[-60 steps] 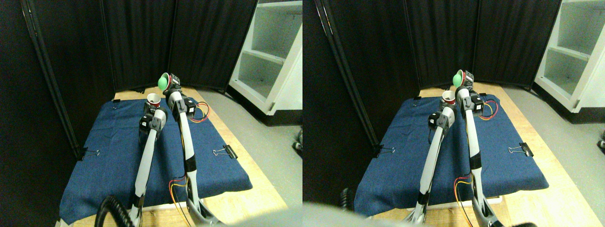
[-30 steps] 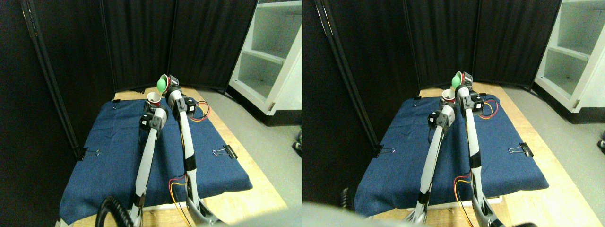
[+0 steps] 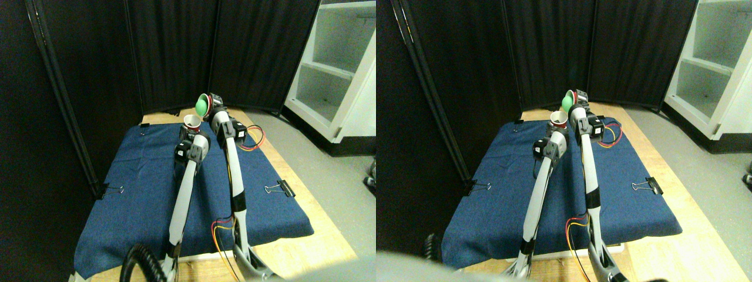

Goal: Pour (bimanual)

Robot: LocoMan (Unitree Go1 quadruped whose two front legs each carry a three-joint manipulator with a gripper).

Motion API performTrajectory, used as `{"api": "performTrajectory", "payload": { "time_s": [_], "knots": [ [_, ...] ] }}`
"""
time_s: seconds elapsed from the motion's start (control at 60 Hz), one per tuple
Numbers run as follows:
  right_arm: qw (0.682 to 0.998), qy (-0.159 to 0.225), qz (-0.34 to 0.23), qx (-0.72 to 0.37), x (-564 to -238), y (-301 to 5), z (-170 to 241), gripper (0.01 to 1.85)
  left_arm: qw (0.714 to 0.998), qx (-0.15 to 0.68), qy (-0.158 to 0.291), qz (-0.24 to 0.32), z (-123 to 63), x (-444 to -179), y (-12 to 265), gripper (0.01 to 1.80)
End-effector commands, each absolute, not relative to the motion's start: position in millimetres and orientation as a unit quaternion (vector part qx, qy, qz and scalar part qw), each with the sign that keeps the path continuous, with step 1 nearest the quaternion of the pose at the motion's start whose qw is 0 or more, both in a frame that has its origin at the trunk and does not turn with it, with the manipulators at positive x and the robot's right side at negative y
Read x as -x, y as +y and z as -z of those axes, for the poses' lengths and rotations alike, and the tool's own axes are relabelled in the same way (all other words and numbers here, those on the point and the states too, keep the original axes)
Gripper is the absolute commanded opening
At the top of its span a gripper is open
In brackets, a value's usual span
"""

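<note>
A blue cloth [image 3: 141,188] covers the tabletop [image 3: 305,247]. Above its far end, the left gripper [image 3: 189,130] grasps an upright red cup [image 3: 191,122]; the right gripper [image 3: 212,103] grasps a tilted cup [image 3: 203,104] holding something green just above it

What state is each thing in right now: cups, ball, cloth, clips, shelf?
Tilted cup: held up by the right manipulator, tipped toward the other cup.
Green ball: at its mouth.
Upright cup: on the left manipulator, below.
Blue cloth: flat, clipped.
Binder clip: on the cloth edge.
White shelf: empty.
</note>
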State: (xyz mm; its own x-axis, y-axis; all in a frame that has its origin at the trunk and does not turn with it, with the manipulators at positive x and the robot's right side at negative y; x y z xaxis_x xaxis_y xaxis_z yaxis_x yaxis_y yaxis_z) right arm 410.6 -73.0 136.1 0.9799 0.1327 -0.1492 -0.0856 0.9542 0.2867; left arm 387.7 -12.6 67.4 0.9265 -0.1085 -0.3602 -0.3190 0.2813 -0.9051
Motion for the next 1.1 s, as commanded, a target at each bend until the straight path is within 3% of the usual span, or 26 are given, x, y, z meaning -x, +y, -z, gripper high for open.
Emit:
{"api": "performTrajectory", "payload": {
  "time_s": [0.017, 0.433, 0.467, 0.55, 0.683, 0.833, 0.967, 1.1],
  "knots": [
    [0.986, 0.061, -0.063, -0.144, -410.5, -72.5, -149.0, 0.33, 0.776, 0.608, 0.158, -0.052, -76.7, -388.2, -17.8, 0.33],
    [0.991, 0.06, -0.101, -0.067, -411.4, -69.3, -149.6, 0.33, 0.779, 0.603, 0.162, -0.048, -76.5, -388.4, -20.2, 0.33],
    [0.991, 0.064, -0.099, -0.066, -411.9, -68.8, -149.1, 0.46, 0.78, 0.603, 0.162, -0.048, -76.8, -388.5, -20.5, 0.33],
    [0.992, 0.066, -0.101, -0.048, -412.7, -68.1, -148.6, 0.56, 0.778, 0.605, 0.161, -0.049, -77.0, -388.5, -20.6, 0.33],
    [0.992, 0.072, -0.103, -0.025, -411.7, -66.5, -148.0, 0.55, 0.779, 0.604, 0.161, -0.051, -77.4, -388.9, -19.5, 0.33],
    [0.991, 0.076, -0.098, 0.039, -408.7, -62.6, -146.9, 0.38, 0.778, 0.606, 0.16, -0.051, -77.0, -389.7, -19.4, 0.33],
    [0.993, 0.073, -0.09, -0.003, -410.4, -63.9, -144.4, 0.34, 0.778, 0.607, 0.155, -0.051, -77.1, -389.1, -19.2, 0.33],
    [0.992, 0.062, -0.028, -0.11, -417.7, -72.8, -142.0, 0.33, 0.779, 0.605, 0.155, -0.044, -76.7, -389.3, -17.1, 0.33]
  ]
}}
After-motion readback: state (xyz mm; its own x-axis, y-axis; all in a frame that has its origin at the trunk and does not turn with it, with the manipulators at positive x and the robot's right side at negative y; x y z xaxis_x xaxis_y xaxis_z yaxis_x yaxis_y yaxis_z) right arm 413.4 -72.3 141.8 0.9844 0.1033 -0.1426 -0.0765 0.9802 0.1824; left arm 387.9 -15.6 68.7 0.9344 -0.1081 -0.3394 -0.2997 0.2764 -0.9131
